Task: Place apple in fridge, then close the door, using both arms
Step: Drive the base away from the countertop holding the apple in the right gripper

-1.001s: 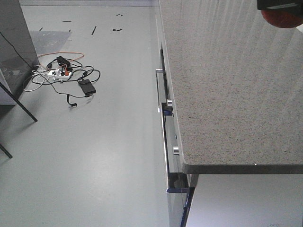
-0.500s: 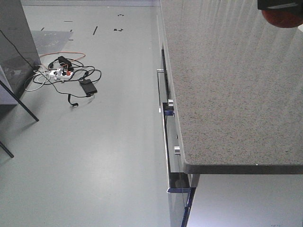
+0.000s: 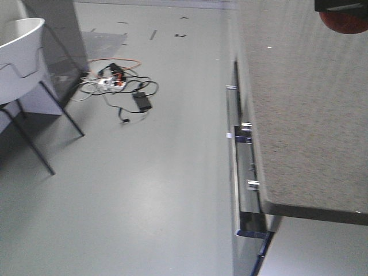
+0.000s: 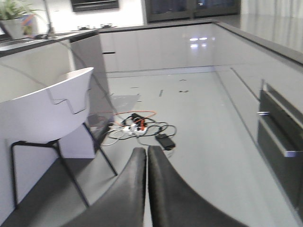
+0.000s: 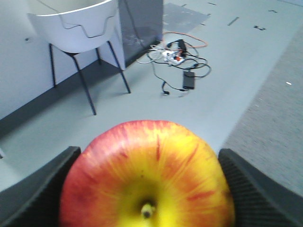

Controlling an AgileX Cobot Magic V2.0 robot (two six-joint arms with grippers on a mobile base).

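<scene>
The apple (image 5: pixel 147 175) is red with a yellow patch round its stem and fills the lower part of the right wrist view. My right gripper (image 5: pixel 149 182) is shut on it, with one dark finger (image 5: pixel 42 187) on each side. In the front view the apple (image 3: pixel 344 22) shows at the top right corner, above the countertop. My left gripper (image 4: pixel 147 151) is shut, its two dark fingers pressed together with nothing between them, hanging above the floor. The fridge and its door are out of view.
A speckled grey countertop (image 3: pixel 305 115) with drawer handles (image 3: pixel 238 149) runs along the right. A white shell chair (image 3: pixel 20 52) on thin black legs stands at the left beside a dark grey panel (image 3: pixel 57 34). A tangle of cables (image 3: pixel 118 83) lies on the grey floor.
The front view has swung left: the countertop has slid to the right and the white chair has come into view at the left. The apple stays at the top right.
</scene>
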